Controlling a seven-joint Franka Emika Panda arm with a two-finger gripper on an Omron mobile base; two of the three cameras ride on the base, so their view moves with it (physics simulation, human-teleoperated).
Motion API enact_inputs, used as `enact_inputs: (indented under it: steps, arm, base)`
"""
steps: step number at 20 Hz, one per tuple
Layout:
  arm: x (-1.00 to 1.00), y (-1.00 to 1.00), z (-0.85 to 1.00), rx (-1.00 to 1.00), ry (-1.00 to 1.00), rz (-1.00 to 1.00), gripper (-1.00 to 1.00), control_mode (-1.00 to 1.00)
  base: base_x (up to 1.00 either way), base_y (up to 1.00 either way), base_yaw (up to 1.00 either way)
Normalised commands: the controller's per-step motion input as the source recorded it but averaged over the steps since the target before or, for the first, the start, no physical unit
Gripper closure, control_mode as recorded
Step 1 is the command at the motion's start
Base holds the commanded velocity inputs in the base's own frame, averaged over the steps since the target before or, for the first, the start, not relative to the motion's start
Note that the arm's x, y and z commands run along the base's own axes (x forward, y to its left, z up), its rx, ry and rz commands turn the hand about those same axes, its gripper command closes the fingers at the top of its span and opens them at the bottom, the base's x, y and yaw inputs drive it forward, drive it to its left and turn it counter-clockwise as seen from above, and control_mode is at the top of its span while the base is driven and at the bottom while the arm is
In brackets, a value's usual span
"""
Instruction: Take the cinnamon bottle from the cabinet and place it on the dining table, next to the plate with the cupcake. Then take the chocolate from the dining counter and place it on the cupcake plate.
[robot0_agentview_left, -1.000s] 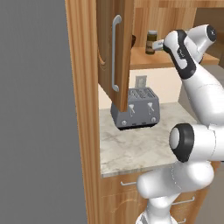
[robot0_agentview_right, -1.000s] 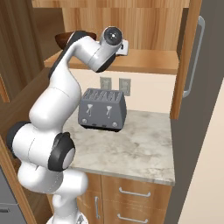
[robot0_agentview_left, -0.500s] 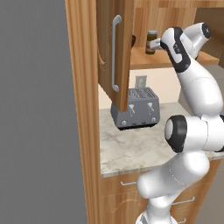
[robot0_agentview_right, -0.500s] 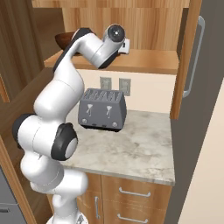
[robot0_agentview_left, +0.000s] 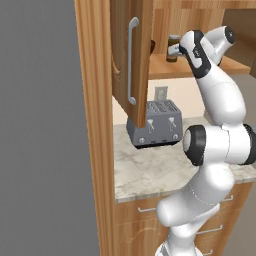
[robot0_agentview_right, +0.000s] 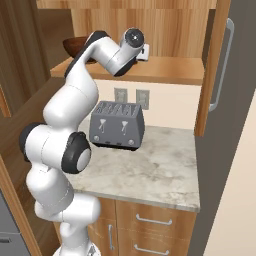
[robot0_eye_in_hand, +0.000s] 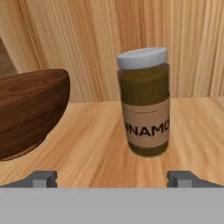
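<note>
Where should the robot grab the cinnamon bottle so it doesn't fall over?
Probably around the middle of the cinnamon bottle, over its label, coming straight in from the front along the shelf. It stands upright and round, so the open hand can close on its sides. The wooden bowl sits apart, leaving room.

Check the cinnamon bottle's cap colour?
White, on the cinnamon bottle; clearest in the hand view.

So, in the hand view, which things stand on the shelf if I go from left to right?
Wooden bowl → cinnamon bottle. Both stand on the cabinet shelf, apart from each other, beyond the open gripper.
</note>
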Motion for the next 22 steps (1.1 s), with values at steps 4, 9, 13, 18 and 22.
enact_inputs:
  steps: [4, 9, 13, 18, 22]
  arm:
    - [0.24, -0.02, -0.09, 0.0, 0.0, 0.0, -1.0, -1.0]
    - [0.27, -0.06, -0.03, 0.0, 0.0, 0.0, -1.0, -1.0]
    - [0.23, -0.07, 0.0, 0.0, 0.0, 0.0, -1.0, -1.0]
    - [0.24, -0.08, -0.01, 0.0, 0.0, 0.0, -1.0, -1.0]
    - [0.29, -0.05, -0.02, 0.0, 0.01, 0.0, -1.0, -1.0]
  base:
    - [0.0, 0.0, 0.0]
    - [0.0, 0.0, 0.0]
    - [0.0, 0.0, 0.0]
    - [0.0, 0.0, 0.0]
    - [0.0, 0.0, 0.0]
